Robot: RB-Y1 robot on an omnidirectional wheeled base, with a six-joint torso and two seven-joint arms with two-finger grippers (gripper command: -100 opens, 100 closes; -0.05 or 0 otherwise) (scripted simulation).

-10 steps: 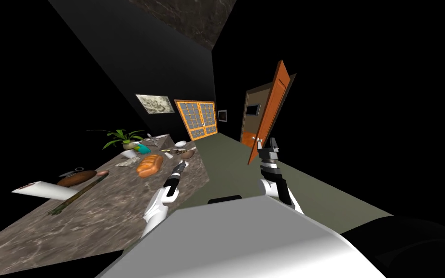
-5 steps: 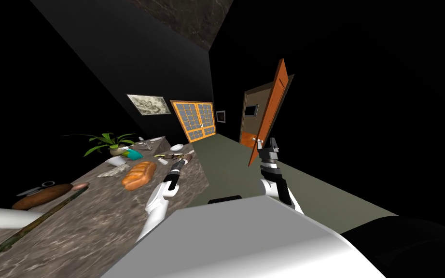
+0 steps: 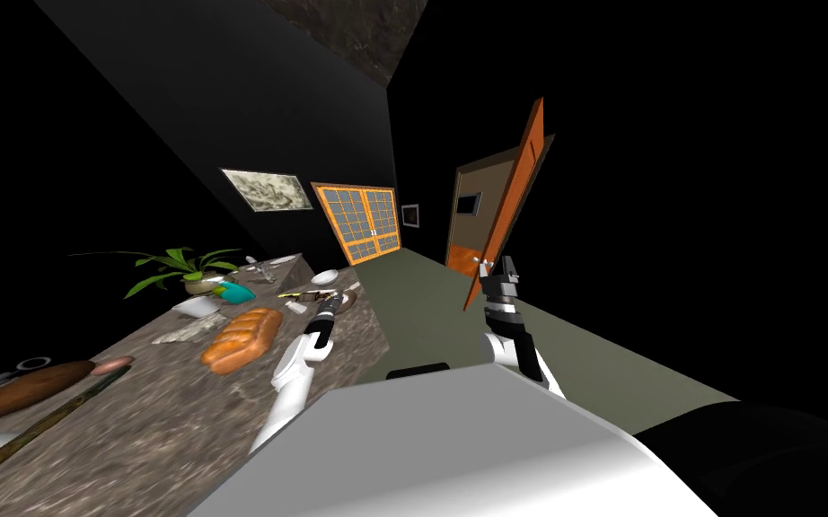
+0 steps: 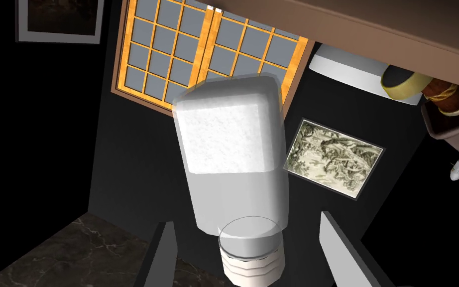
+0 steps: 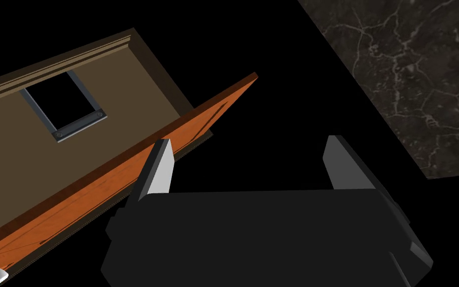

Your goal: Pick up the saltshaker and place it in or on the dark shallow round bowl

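1. In the head view, the marbled counter [image 3: 161, 422] runs from the lower left toward the middle of the frame. Our left gripper [image 3: 335, 302] reaches over its far end, just left of centre.
2. The left wrist view shows the saltshaker [image 4: 228, 149] lying between that gripper's two fingers [image 4: 160, 254]. It is a translucent white block, and its ribbed white cap points toward the gripper's dark body.
3. Those fingers stand spread apart. We see a gap between each one and the shaker's sides, so they flank it without pressing it.
4. Beyond the shaker are an orange-framed window [image 4: 198, 55] and a framed picture [image 4: 333, 157] on the dark wall.
5. Our right gripper [image 3: 504, 267] is held up right of centre in the head view, just beside the edge of the open orange door [image 3: 511, 197]. Its fingers are spread wide.
6. On the counter, left of the left arm, lie a bread loaf [image 3: 242, 339], a teal object [image 3: 236, 293] and a potted plant [image 3: 170, 267]. A white bowl [image 3: 324, 276] sits near the far end.
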